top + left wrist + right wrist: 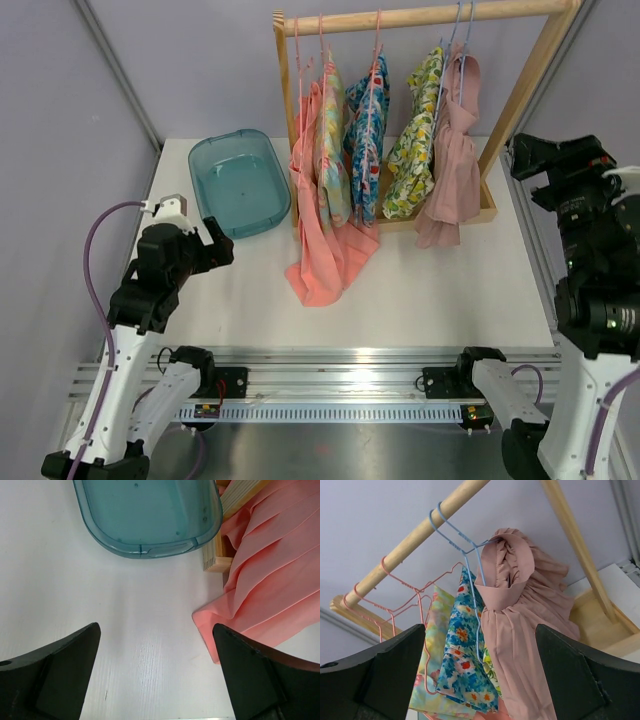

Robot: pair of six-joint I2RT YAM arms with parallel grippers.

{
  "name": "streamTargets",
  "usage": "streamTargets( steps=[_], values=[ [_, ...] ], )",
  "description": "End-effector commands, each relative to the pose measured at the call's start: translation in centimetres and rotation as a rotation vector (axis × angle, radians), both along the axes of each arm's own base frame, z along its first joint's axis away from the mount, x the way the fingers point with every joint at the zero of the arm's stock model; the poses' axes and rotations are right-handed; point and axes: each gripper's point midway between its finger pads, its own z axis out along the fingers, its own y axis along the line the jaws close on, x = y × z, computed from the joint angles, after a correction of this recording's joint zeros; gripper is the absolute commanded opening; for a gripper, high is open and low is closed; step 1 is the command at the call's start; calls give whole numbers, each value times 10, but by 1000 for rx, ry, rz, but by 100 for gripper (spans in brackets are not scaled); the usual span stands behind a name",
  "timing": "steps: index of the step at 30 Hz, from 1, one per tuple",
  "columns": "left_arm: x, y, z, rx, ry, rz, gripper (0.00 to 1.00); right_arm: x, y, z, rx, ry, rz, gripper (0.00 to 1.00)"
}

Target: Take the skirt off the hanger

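Approach stage: my left gripper [155, 628] and right gripper [480, 627] stand spread and empty, the pleated coral skirt [318, 235] hangs from its pink hanger [297, 60], hem on the table [450, 290], so I judge a grasp due next.

Of the pleated salmon-pink skirt [318, 250], the right side of the upper part lies behind a yellow-and-pink floral garment [332, 150]. How its waist is fixed to the thin pink wire hanger [297, 60] is too small to tell. The base of the pale wooden rack [420, 17], along the far edge of the white worktop [450, 290], is mostly hidden by hanging clothes.

In the left wrist view the skirt runs off the right edge, and the translucent teal plastic tub [145, 515] is cut by the top edge. Both the left pincer [155, 627] and the right pincer [480, 627] have their fingers cut off by the bottom edge. The dusty-pink garment [520, 645] runs off the bottom edge in the right wrist view.
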Motion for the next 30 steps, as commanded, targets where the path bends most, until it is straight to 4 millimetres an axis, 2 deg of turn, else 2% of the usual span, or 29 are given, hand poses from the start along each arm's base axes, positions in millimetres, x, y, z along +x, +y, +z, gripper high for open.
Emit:
streamTargets(
  steps=[1,4,8,9,11,12,14,16,17,18,20,21,22,24,25,26,30],
  values=[
    [2,1,3,31,-29,-19,99,20,21,20,-138,-82,129,99],
    [3,-7,4,17,-31,-64,99,30,22,29,-155,-137,133,99],
    [3,-12,2,12,-18,-95,99,47,21,40,-179,-122,140,99],
    [3,-12,1,12,-16,-95,99,59,22,45,-190,-112,151,100],
    [2,-17,-1,0,-12,-118,99,82,24,37,-191,-63,179,99],
    [2,-17,-1,0,-10,-121,99,84,24,44,-186,-74,179,99],
    [3,-17,-2,3,-4,-119,99,95,25,43,-185,-61,190,98],
    [3,-17,-4,2,5,-121,99,113,25,38,-175,-30,199,95],
    [4,-18,-6,1,11,-125,99,128,26,29,-172,1,214,94],
    [4,-19,-6,-2,13,-131,99,132,27,30,-168,4,226,88],
    [4,-21,-6,-4,17,-136,99,143,33,25,-163,26,266,83],
    [5,-21,-6,-3,15,-138,99,158,35,15,-153,55,281,82],
    [5,-21,-7,-3,16,-139,99,161,36,16,-150,59,294,77],
    [6,-21,-6,-4,15,-140,99,182,42,1,-142,100,336,70],
    [6,-21,-7,-3,18,-140,99,181,44,3,-146,95,340,70],
    [6,-22,-6,-3,18,-144,99,190,44,-5,-148,118,341,70],
    [9,-23,-7,-3,19,-146,99,204,53,-14,-173,148,351,70]
  ],
)
